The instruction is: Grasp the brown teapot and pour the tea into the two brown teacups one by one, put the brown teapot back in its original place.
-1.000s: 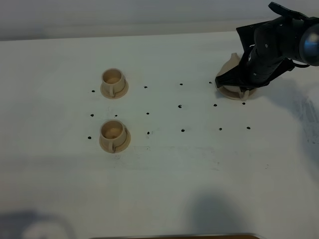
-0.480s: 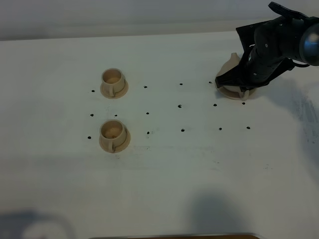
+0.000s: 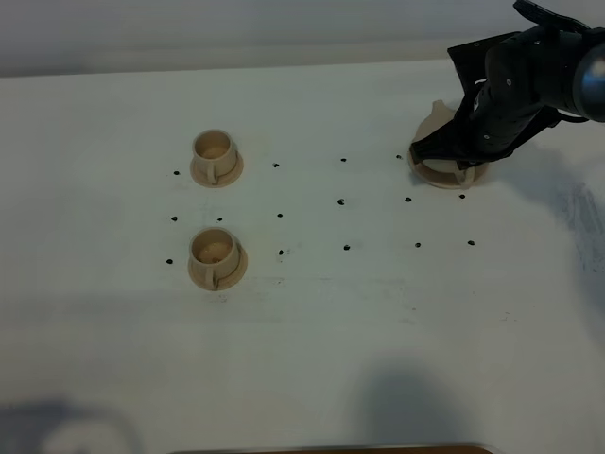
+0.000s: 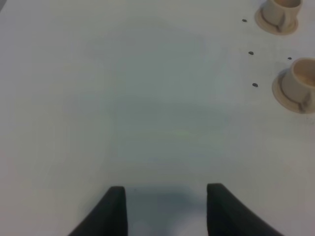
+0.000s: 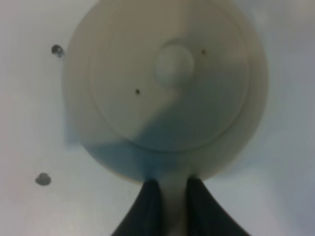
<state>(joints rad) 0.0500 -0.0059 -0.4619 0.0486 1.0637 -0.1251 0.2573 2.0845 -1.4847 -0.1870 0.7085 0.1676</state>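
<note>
The brown teapot (image 5: 167, 88) fills the right wrist view from above, with its lid knob (image 5: 174, 64) near the centre. My right gripper (image 5: 172, 204) is shut on the teapot's handle. In the high view the arm hides most of the teapot (image 3: 436, 114); only its spout side shows at the back right. It is over the round coaster (image 3: 440, 177), and whether it touches it I cannot tell. The two brown teacups (image 3: 215, 151) (image 3: 216, 252) stand on saucers at the left. My left gripper (image 4: 166, 209) is open over bare table, with the teacups (image 4: 299, 84) (image 4: 279, 11) far off.
Small black dots (image 3: 341, 201) mark a grid on the white table between the cups and the coaster. The table's far edge (image 3: 284, 71) runs just behind the teapot. A dark shadow (image 3: 416, 407) lies at the front.
The right arm and the teapot have shifted slightly up and back over the coaster. The cups and the left gripper have not moved.
</note>
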